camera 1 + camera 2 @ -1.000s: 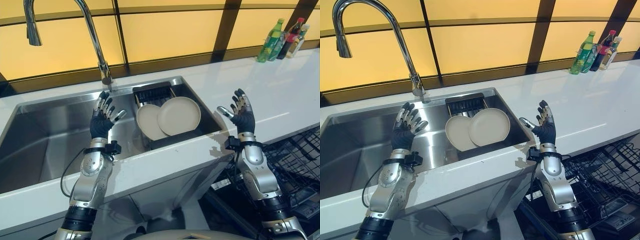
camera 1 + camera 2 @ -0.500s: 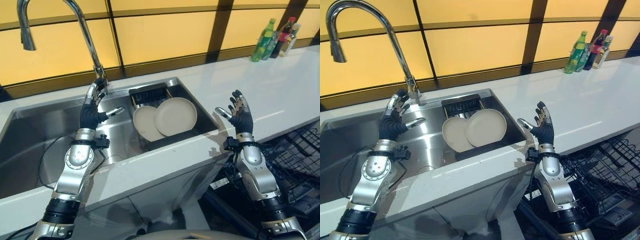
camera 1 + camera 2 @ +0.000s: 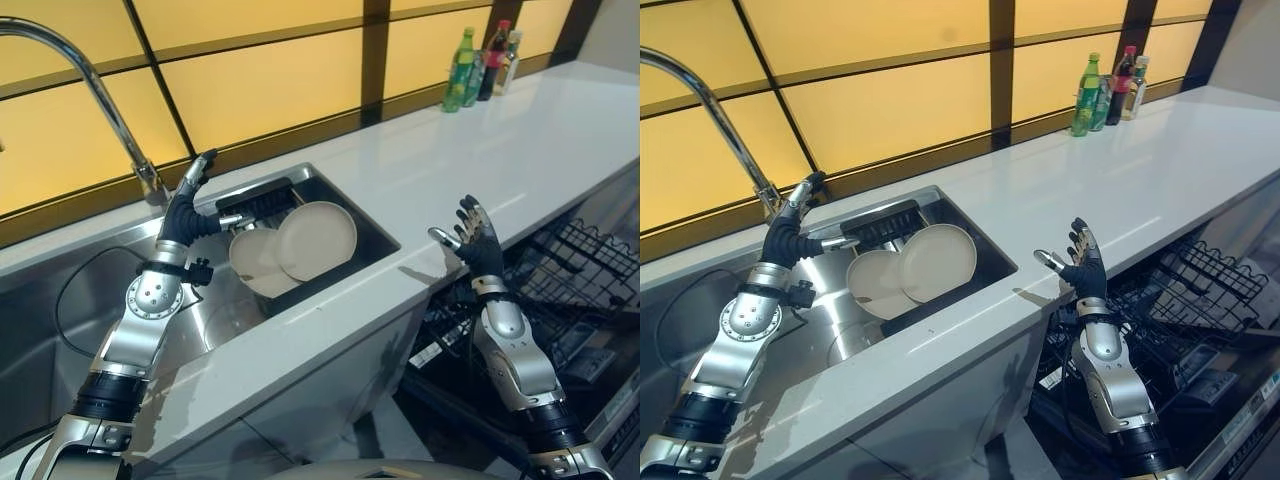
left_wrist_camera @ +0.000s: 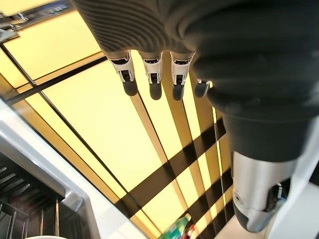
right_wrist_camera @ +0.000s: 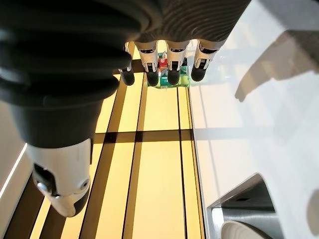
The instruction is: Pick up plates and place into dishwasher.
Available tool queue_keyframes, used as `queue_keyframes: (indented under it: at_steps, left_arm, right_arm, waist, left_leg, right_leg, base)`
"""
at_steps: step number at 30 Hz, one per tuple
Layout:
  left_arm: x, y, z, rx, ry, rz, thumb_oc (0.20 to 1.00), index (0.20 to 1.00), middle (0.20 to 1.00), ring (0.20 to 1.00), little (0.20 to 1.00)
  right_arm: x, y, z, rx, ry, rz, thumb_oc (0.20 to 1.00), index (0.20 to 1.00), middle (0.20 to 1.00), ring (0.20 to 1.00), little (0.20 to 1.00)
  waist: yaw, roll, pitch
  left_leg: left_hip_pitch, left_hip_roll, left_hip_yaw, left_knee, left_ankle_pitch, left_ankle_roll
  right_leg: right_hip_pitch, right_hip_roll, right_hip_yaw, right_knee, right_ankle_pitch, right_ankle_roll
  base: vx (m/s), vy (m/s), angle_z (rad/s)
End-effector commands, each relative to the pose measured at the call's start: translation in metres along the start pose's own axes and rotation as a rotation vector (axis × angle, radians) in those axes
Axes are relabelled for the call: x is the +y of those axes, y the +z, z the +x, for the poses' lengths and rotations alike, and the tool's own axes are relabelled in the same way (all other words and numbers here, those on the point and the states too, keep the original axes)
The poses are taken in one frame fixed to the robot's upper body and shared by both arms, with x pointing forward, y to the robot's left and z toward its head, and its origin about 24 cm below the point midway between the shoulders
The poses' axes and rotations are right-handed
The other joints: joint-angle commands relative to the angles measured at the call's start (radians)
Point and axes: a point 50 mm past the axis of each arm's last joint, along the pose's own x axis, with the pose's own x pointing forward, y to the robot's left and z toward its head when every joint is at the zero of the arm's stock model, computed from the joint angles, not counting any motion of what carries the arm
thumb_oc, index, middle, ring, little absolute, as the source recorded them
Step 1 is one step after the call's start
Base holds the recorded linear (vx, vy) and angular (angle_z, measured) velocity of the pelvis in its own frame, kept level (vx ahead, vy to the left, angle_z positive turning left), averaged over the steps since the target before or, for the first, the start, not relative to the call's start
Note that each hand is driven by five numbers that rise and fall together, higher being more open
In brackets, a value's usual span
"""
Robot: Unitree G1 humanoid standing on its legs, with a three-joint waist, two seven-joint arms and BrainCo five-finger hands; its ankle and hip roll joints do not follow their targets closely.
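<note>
Two cream plates lean in a dark rack [image 3: 262, 196] at the right end of the steel sink [image 3: 375, 232]: a smaller plate [image 3: 250, 257] on the left, a larger plate [image 3: 317, 239] overlapping it on the right. My left hand [image 3: 186, 213] is raised above the sink just left of the plates, fingers straight and open, holding nothing. My right hand [image 3: 476, 243] is held up open in front of the counter edge, right of the sink and above the open dishwasher rack [image 3: 575, 270]. In the right wrist view a plate's rim [image 5: 246, 231] shows at the sink corner.
A tall curved tap [image 3: 110, 101] rises behind the sink at the left. Several bottles [image 3: 482, 61] stand at the far right back of the white counter [image 3: 490, 150]. The dishwasher's black wire rack is pulled out below the counter at the right.
The camera has swung right, shifting the whole scene left. My left hand has reached further forward and up towards the plates. My right hand stays raised and open.
</note>
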Motion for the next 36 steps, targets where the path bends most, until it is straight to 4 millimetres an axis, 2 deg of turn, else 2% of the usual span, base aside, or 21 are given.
queue_keyframes:
  at_steps: [1, 6, 9, 11, 16, 22, 30, 36]
  left_arm:
    - [0.017, 0.020, 0.028, -0.108, 0.054, 0.083, 1.000, 1.000, 1.000, 1.000, 1.000]
    - [0.019, 0.011, 0.032, -0.060, 0.073, 0.082, 1.000, 1.000, 1.000, 1.000, 1.000]
    - [0.018, 0.013, 0.038, -0.055, 0.037, 0.080, 1.000, 1.000, 1.000, 1.000, 1.000]
    - [0.018, 0.014, 0.044, -0.042, 0.044, 0.093, 1.000, 1.000, 1.000, 1.000, 1.000]
    - [0.032, 0.013, 0.064, -0.006, 0.140, 0.073, 1.000, 1.000, 1.000, 1.000, 1.000]
    - [0.041, 0.015, 0.074, 0.003, 0.196, 0.083, 1.000, 1.000, 1.000, 1.000, 1.000]
    - [0.047, 0.019, 0.080, 0.001, 0.227, 0.131, 1.000, 1.000, 1.000, 1.000, 1.000]
    - [0.060, 0.014, 0.080, 0.055, 0.259, 0.232, 1.000, 1.000, 1.000, 1.000, 1.000]
  right_arm:
    - [0.004, 0.024, 0.009, -0.101, 0.070, -0.002, 1.000, 1.000, 1.000, 1.000, 1.000]
    - [-0.002, 0.029, 0.014, -0.106, 0.081, -0.035, 1.000, 1.000, 1.000, 1.000, 1.000]
    - [-0.005, 0.036, 0.019, -0.131, 0.077, -0.047, 1.000, 1.000, 1.000, 1.000, 1.000]
    - [-0.005, 0.043, 0.024, -0.150, 0.079, -0.055, 1.000, 1.000, 1.000, 1.000, 1.000]
    - [0.001, 0.065, 0.038, -0.218, 0.113, -0.105, 1.000, 1.000, 1.000, 1.000, 1.000]
    - [-0.003, 0.070, 0.038, -0.246, 0.105, -0.114, 1.000, 1.000, 1.000, 1.000, 1.000]
    - [0.001, 0.074, 0.039, -0.270, 0.104, -0.127, 1.000, 1.000, 1.000, 1.000, 1.000]
    - [-0.004, 0.076, 0.039, -0.269, 0.098, -0.144, 1.000, 1.000, 1.000, 1.000, 1.000]
  waist:
    - [-0.015, -0.005, 0.019]
    - [-0.035, 0.009, 0.055]
    - [-0.045, 0.017, 0.090]
    - [-0.050, 0.024, 0.112]
    - [-0.079, 0.056, 0.198]
    - [-0.100, 0.056, 0.268]
    - [-0.102, 0.058, 0.312]
    - [-0.100, 0.071, 0.319]
  left_leg:
    - [0.047, 0.015, -0.011, 0.023, -0.096, 0.012]
    - [0.027, 0.008, -0.004, 0.029, -0.092, 0.009]
    - [-0.004, 0.002, -0.007, 0.051, -0.092, 0.008]
    - [-0.027, -0.001, -0.010, 0.064, -0.090, 0.006]
    - [-0.084, -0.020, -0.005, 0.074, -0.071, 0.001]
    - [-0.125, -0.031, 0.001, 0.094, -0.060, -0.001]
    - [-0.152, -0.041, -0.004, 0.101, -0.052, -0.004]
    - [-0.154, -0.049, -0.006, 0.099, -0.048, -0.005]
  right_leg:
    - [-0.126, -0.057, 0.009, 0.040, 0.084, 0.061]
    - [-0.160, -0.064, 0.031, 0.064, 0.079, 0.063]
    - [-0.196, -0.066, 0.048, 0.084, 0.077, 0.061]
    - [-0.220, -0.068, 0.055, 0.096, 0.077, 0.060]
    - [-0.286, -0.074, 0.084, 0.119, 0.081, 0.059]
    - [-0.327, -0.078, 0.104, 0.135, 0.085, 0.057]
    - [-0.348, -0.087, 0.105, 0.140, 0.089, 0.052]
    - [-0.348, -0.093, 0.099, 0.143, 0.085, 0.048]
  base:
    - [0.11, 0.103, -0.14]
    - [0.03, 0.096, -0.16]
    - [-0.03, 0.092, -0.03]
    - [-0.12, 0.120, -0.01]
    - [-0.13, 0.175, -0.13]
    - [-0.05, 0.067, -0.10]
    - [-0.02, 0.029, 0.00]
    - [0.01, 0.048, 0.00]
